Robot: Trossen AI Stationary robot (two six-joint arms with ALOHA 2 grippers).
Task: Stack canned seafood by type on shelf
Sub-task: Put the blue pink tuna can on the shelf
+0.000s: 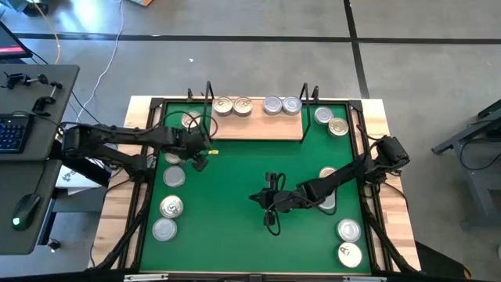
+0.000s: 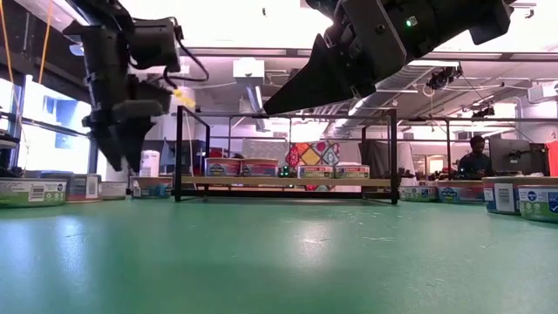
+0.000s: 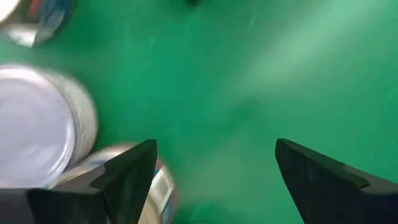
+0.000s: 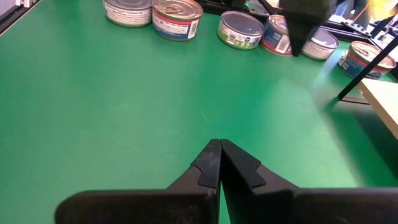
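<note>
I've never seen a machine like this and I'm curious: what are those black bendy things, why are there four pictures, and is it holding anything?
Those are two dark robot arms, each ending in a two-finger gripper. One picture looks straight down from above, one looks level across the table, and two come from small cameras on the arms' wrists.

On the green mat lie small round flat metal tins of seafood, some gold-lidded, some silver. At the far edge stands a light wooden shelf with black wire ends, with four tins on it already.

The left gripper hangs above the tins near the shelf, fingers wide open, holding nothing. The right gripper waits over the middle of the mat, fingers shut and empty.
</note>
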